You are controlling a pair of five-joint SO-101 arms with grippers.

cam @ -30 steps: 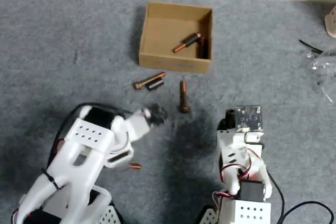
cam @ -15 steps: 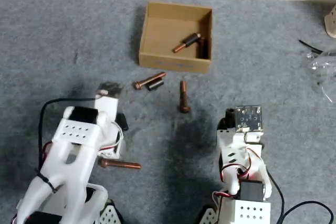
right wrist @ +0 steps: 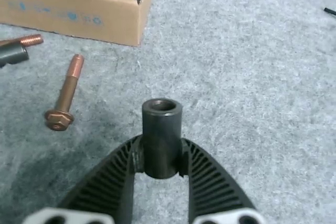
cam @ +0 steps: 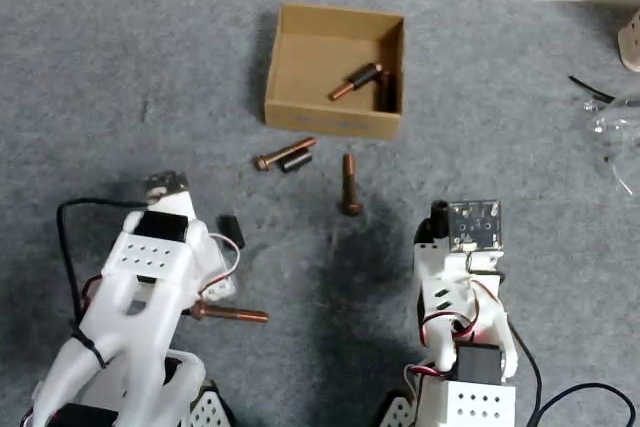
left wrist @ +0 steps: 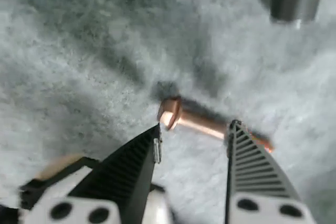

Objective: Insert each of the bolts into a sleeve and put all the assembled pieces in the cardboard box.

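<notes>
The left gripper point(left wrist: 195, 128) hangs spread over a copper bolt point(left wrist: 210, 126) lying on the grey carpet point(cam: 120, 67) at the lower left of the high view, one finger by its head and the other over its shank. The right gripper point(right wrist: 160, 153) pinches a black sleeve point(right wrist: 161, 129) upright, its bore facing up. At upper centre sits the cardboard box point(cam: 300, 119) with an assembled piece point(cam: 358, 80) inside. Just below it lie a second bolt point(cam: 272, 159) with a short sleeve point(cam: 296, 160) beside it and a third bolt point(cam: 349, 184) on its own. A lone sleeve point(cam: 231, 226) lies near the left arm.

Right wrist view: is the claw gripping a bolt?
No, the right claw is shut on a dark sleeve, while the nearest bolt lies loose on the carpet.
</notes>
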